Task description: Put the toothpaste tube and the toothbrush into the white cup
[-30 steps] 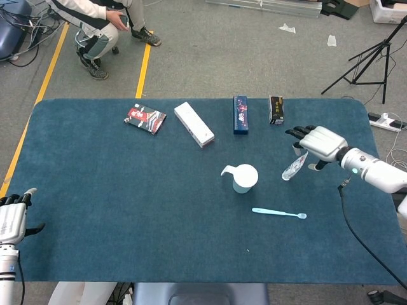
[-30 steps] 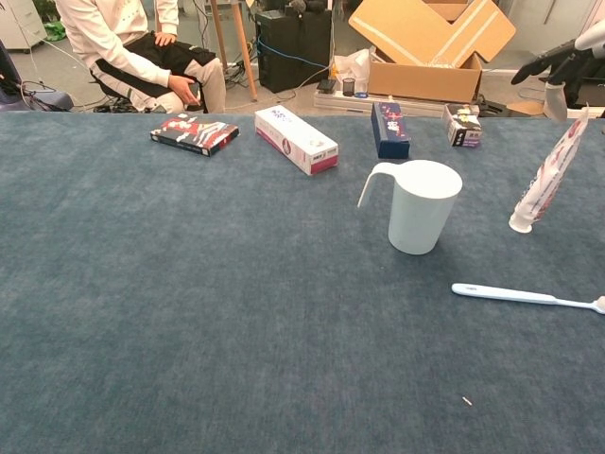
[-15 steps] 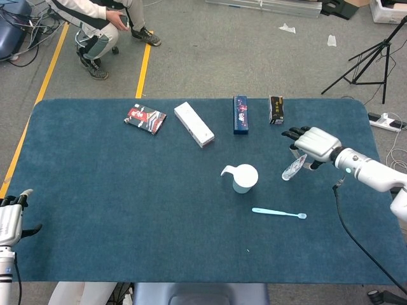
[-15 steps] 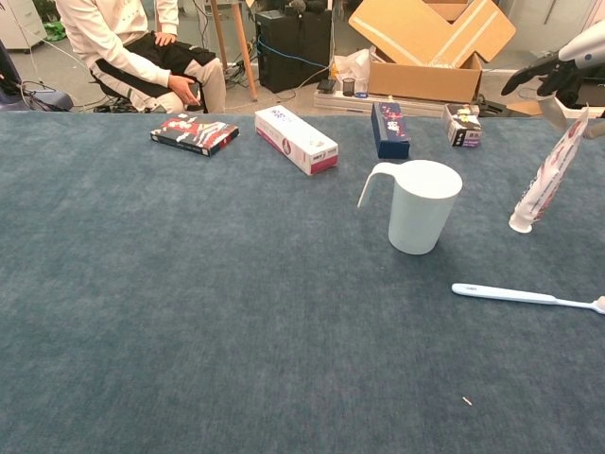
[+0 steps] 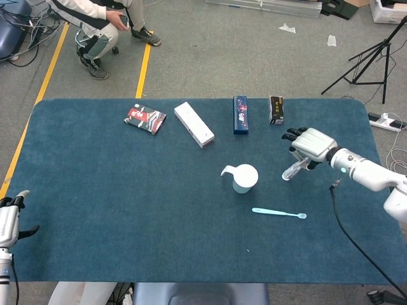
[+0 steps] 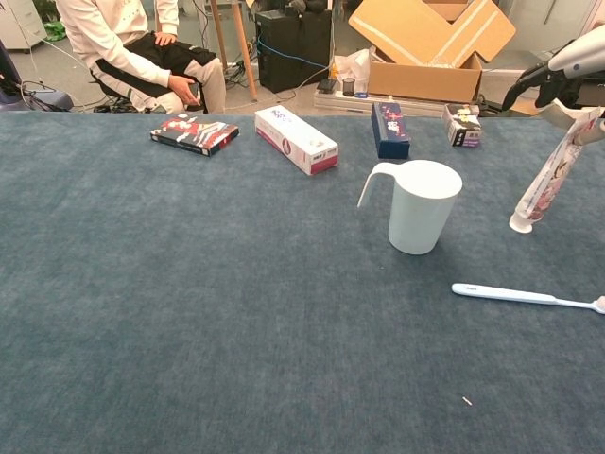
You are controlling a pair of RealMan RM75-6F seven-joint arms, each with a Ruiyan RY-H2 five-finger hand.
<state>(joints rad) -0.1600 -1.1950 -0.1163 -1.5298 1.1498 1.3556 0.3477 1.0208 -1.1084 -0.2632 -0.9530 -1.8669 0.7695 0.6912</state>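
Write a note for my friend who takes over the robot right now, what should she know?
Right hand: at the top of the standing, tilted toothpaste tube, whose cap end rests on the blue table; a full grip cannot be confirmed.
Left hand: at the near left table edge, holding nothing.
White handled cup: upright mid-table, nothing visible inside.
Light blue toothbrush: flat on the table, nearer the robot than the cup.
Done: nothing in the cup.
Left: lift the tube into the cup, then the toothbrush.
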